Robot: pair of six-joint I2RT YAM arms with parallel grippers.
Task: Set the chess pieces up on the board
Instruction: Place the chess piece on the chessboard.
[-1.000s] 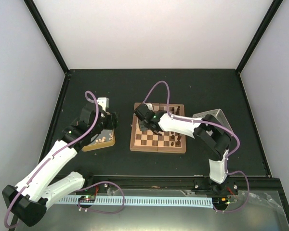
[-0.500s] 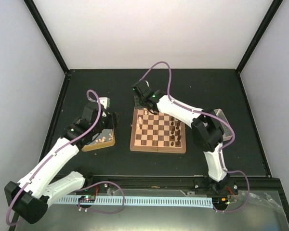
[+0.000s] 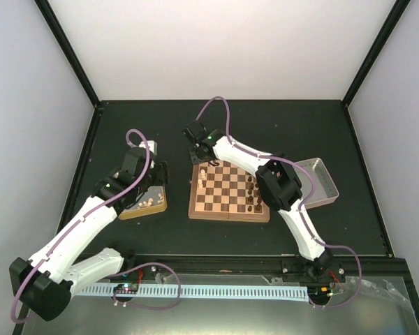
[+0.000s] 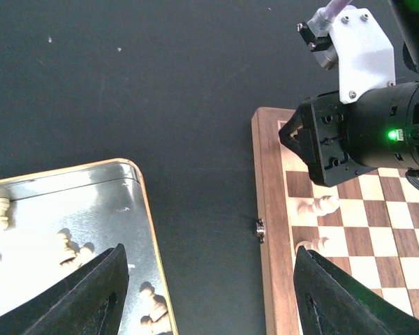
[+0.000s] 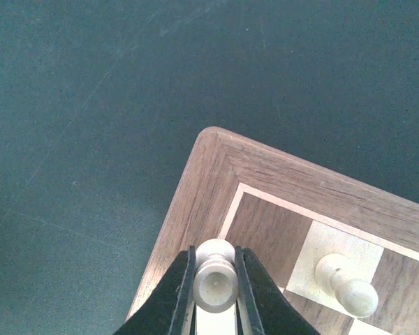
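The board [image 3: 229, 207] lies mid-table, with dark pieces [image 3: 253, 193] along its right side and a few cream pieces [image 3: 203, 174] along its left. My right gripper [image 3: 199, 152] is over the board's far-left corner. In the right wrist view it [image 5: 215, 289] is shut on a cream piece [image 5: 215, 283] held upright above the corner [image 5: 208, 183]. Another cream piece [image 5: 345, 282] stands on a light square beside it. My left gripper [image 3: 156, 176] is open and empty; in its wrist view it [image 4: 213, 300] hangs over the gap between the tin [image 4: 131, 209] and the board [image 4: 271, 209].
The gold-tan tin [image 3: 156, 206], left of the board, holds several loose cream pieces [image 4: 71, 246]. A silver-grey tray [image 3: 320, 183] sits right of the board. A small latch [image 4: 260, 229] sticks out of the board's left edge. Black frame rails edge the table.
My right arm has swung from the board's left-middle out to its far-left corner, uncovering the silver tray. My left arm has shifted only slightly over the tin.
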